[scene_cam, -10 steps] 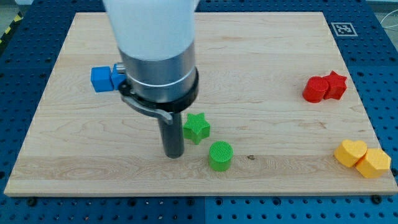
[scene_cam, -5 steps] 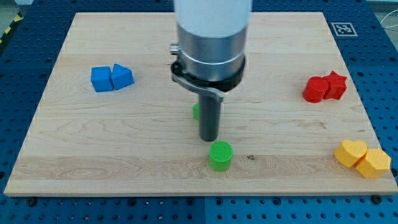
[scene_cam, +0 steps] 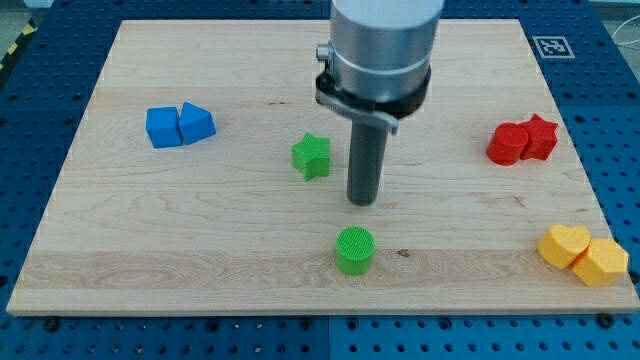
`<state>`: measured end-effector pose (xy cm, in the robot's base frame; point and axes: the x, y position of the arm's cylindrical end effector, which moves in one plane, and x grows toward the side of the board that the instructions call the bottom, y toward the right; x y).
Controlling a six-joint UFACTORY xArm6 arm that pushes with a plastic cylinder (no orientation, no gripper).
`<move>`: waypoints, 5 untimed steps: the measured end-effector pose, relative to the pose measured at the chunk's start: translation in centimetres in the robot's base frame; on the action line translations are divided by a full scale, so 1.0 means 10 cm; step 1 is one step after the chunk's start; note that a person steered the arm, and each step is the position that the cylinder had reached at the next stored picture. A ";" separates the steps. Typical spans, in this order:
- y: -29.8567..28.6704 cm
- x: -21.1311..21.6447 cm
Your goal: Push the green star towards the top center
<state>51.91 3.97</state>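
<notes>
The green star [scene_cam: 312, 157] lies near the middle of the wooden board [scene_cam: 120, 240], a little left of centre. My tip [scene_cam: 363, 200] stands to the star's lower right, a short gap apart from it. A green cylinder [scene_cam: 354, 250] sits below the tip, toward the view's bottom.
Two blue blocks [scene_cam: 178, 125] sit together at the view's left. A red cylinder [scene_cam: 507, 144] and red star [scene_cam: 540, 135] touch at the right. A yellow heart [scene_cam: 563, 244] and yellow hexagon [scene_cam: 600, 261] sit at the bottom right. A marker tag [scene_cam: 552, 46] is at the top right corner.
My tip has swept from the star's lower left to its lower right. The green star has slid up the board, from beside the green cylinder to a spot higher up.
</notes>
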 end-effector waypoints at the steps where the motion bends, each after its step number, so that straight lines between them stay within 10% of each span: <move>1: -0.25 0.12; 5: -0.55 -1.40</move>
<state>37.89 -1.56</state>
